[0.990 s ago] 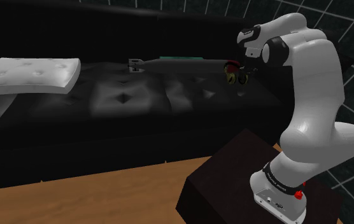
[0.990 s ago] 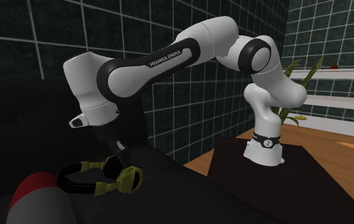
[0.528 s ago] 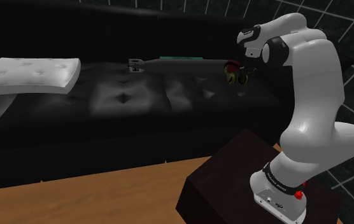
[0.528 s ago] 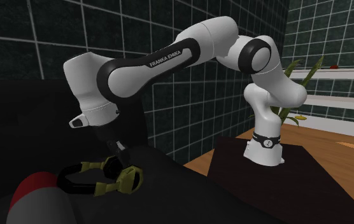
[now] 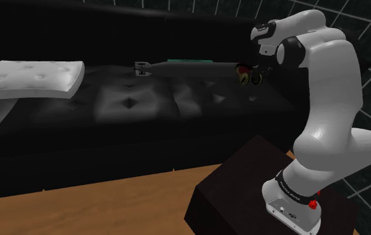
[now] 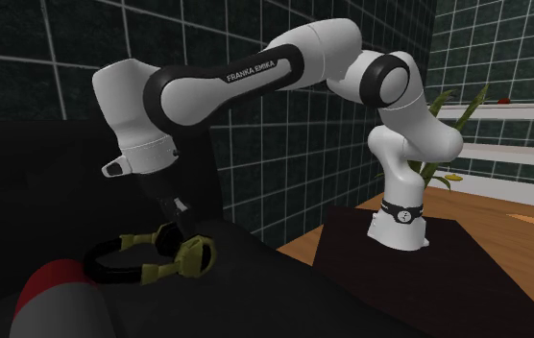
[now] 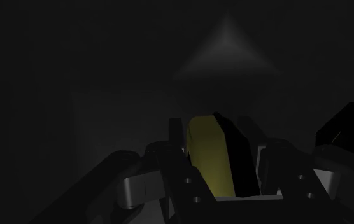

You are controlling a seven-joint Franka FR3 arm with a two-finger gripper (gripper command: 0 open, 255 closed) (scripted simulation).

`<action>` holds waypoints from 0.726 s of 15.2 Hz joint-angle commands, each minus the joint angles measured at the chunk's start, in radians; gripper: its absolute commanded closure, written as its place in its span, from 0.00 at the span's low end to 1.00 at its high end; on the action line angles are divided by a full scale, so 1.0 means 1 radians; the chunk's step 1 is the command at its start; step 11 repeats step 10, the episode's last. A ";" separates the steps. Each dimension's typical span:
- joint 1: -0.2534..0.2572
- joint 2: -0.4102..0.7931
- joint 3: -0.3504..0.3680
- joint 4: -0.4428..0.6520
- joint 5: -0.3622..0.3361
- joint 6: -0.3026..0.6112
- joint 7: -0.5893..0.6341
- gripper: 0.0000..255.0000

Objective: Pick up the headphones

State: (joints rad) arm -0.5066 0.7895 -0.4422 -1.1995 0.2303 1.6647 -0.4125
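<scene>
The headphones [image 6: 150, 259] have a black band and olive-yellow ear cups. They hang just above the black sofa seat [image 6: 284, 298], tilted. My gripper [image 6: 172, 230] comes down from the white arm and is shut on one ear cup. In the shoulder view the headphones [image 5: 247, 74] show small, next to the hand at the sofa's right end. In the wrist view a yellow and black ear cup [image 7: 217, 156] is clasped between the two black fingers [image 7: 177, 162].
A white cushion [image 5: 31, 77] lies on the sofa's left part. A dark long object with a grey end [image 5: 141, 67] rests along the sofa back. A red and grey rounded thing [image 6: 54, 298] sits near the headphones. The dark stand [image 5: 257, 187] stands on wooden floor.
The arm's hand has risen a little and the headphones have come up with it, off the sofa seat.
</scene>
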 commanded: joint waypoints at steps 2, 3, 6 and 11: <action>-0.002 -0.011 -0.003 0.026 -0.004 -0.035 0.002 1.00; -0.003 -0.014 -0.004 0.034 -0.005 -0.046 0.002 1.00; -0.006 -0.022 -0.006 0.061 -0.009 -0.081 0.004 1.00; -0.009 -0.027 -0.007 0.084 -0.011 -0.107 0.004 1.00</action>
